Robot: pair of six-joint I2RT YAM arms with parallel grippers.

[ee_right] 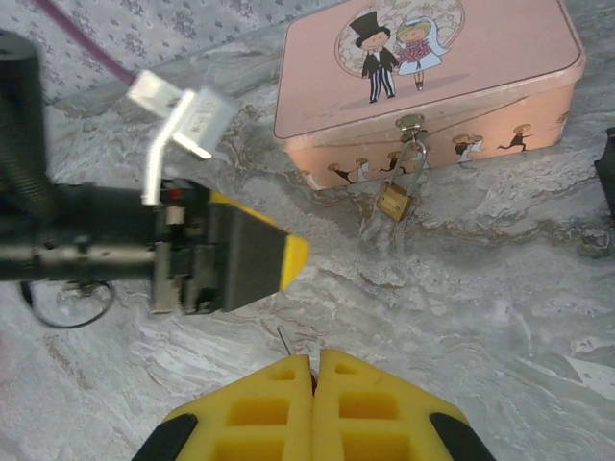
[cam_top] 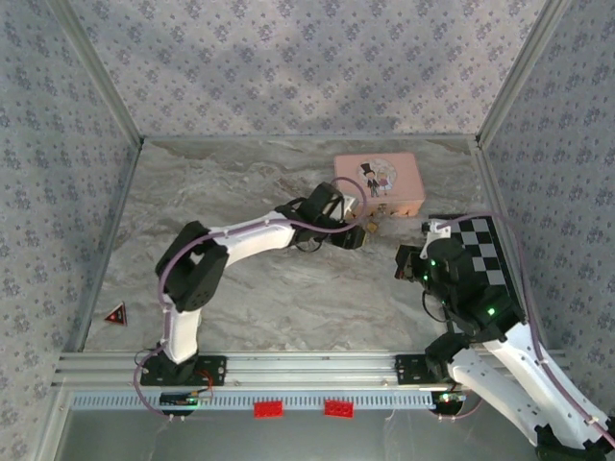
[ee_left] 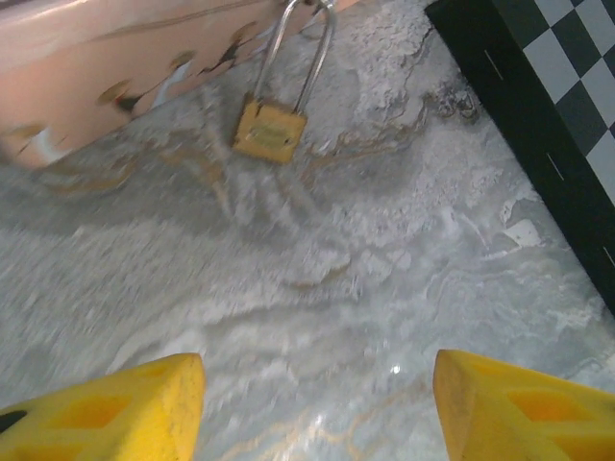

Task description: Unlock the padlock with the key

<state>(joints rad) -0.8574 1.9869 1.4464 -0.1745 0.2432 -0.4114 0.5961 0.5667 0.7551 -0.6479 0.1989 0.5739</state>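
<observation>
Left claw [ee_left: 317,408] gapes wide at the frame's bottom — empty, padlock [ee_left: 271,132] upper centre. Right claw [ee_right: 314,375] pinched shut — thin key [ee_right: 282,338] tip protruding above them.

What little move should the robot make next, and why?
Probably ease the left hand forward to close on the padlock: that hand is open, short of it, and the padlock hangs from the pink tin, so it likely needs steadying.

— What lies beyond the yellow jaws?
— Bare marbled surface [ee_left: 384,288]; the jaws stand apart. Farther off, the brass padlock [ee_left: 270,132], its silver shackle [ee_left: 318,58] reaching up to the pink tin [ee_left: 96,77].
— And right?
— A black-and-white checkered board [ee_left: 557,96].
</observation>
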